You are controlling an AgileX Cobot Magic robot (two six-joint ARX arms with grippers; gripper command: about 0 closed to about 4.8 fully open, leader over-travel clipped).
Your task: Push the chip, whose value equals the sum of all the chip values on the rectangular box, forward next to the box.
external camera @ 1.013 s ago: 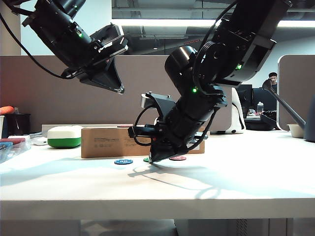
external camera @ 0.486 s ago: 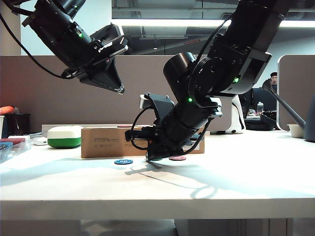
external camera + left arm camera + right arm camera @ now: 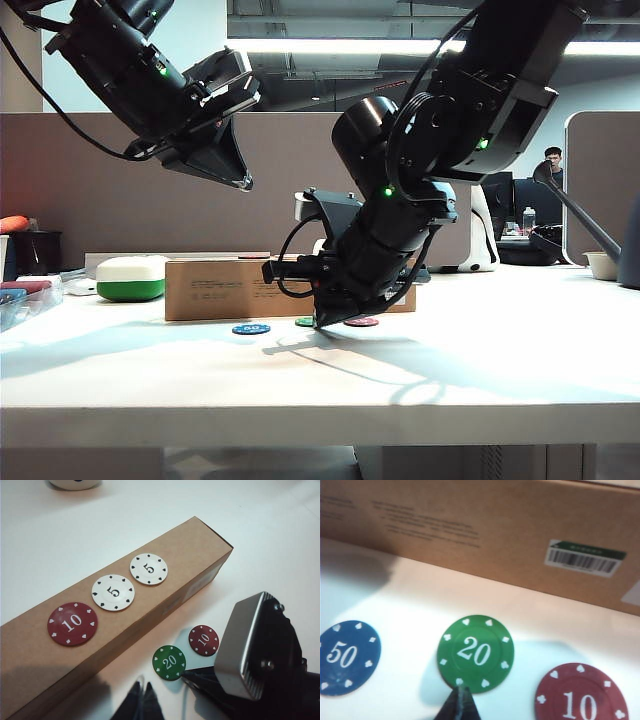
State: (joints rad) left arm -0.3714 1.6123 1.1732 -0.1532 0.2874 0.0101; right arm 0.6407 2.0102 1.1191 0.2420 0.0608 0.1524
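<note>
The green chip [image 3: 475, 653] marked 20 lies flat on the white table in front of the rectangular box [image 3: 495, 540], a gap apart from it. It also shows as the green chip [image 3: 169, 662] [image 3: 304, 322]. My right gripper [image 3: 459, 696] is shut, its tips low at the chip's edge on the side away from the box; it is low on the table [image 3: 320, 324]. On the box top [image 3: 200, 545] lie a red 10 chip [image 3: 72, 623] and two white 5 chips [image 3: 113, 592] [image 3: 148, 569]. My left gripper [image 3: 141, 689] is shut on nothing and hangs high above the box [image 3: 243, 183].
A blue 50 chip [image 3: 345, 657] [image 3: 251, 328] and a red 10 chip [image 3: 581, 700] [image 3: 203, 640] flank the green one on the table. A white-and-green case [image 3: 130, 277] stands left of the box [image 3: 220, 290]. The right arm's body [image 3: 260, 655] crowds the space beside the chips.
The right gripper's tip swung slightly left, covering the green chip in the exterior view, then back right, so the chip shows again. The left arm has not moved.
</note>
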